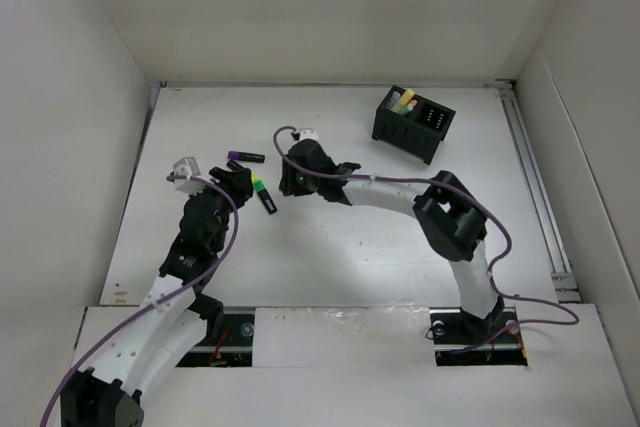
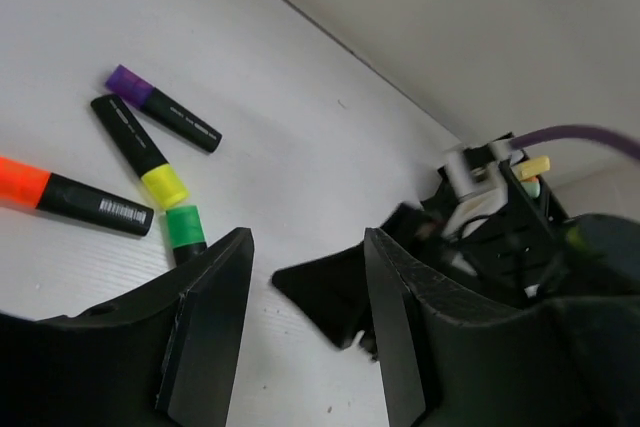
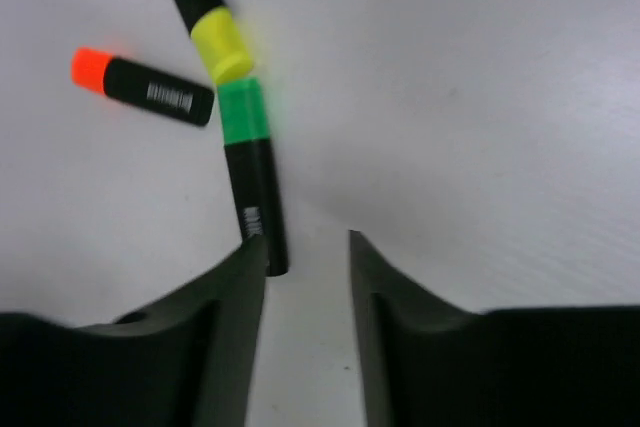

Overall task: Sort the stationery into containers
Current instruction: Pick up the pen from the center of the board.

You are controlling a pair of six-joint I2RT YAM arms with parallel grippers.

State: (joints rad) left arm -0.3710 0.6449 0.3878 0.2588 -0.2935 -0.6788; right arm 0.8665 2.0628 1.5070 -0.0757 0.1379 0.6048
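Observation:
Several stubby highlighters lie together left of centre on the white table. A purple-capped pen (image 1: 244, 157) (image 2: 160, 107) lies farthest away. A yellow-capped pen (image 2: 140, 152) (image 3: 205, 12), a green-capped pen (image 1: 264, 195) (image 2: 183, 229) (image 3: 248, 172) and an orange-capped pen (image 2: 70, 195) (image 3: 140, 87) lie nearer. My left gripper (image 1: 240, 179) (image 2: 305, 287) is open and empty, just left of the green cap. My right gripper (image 1: 283, 185) (image 3: 308, 247) is open and empty. Its left finger sits beside the green pen's black tail end. The black organiser box (image 1: 412, 122) stands at the back right.
The organiser holds a yellowish and a greenish pen (image 1: 400, 102) in its left compartments. The two grippers are close together, and the right wrist (image 2: 480, 217) fills the right of the left wrist view. White walls enclose the table on three sides.

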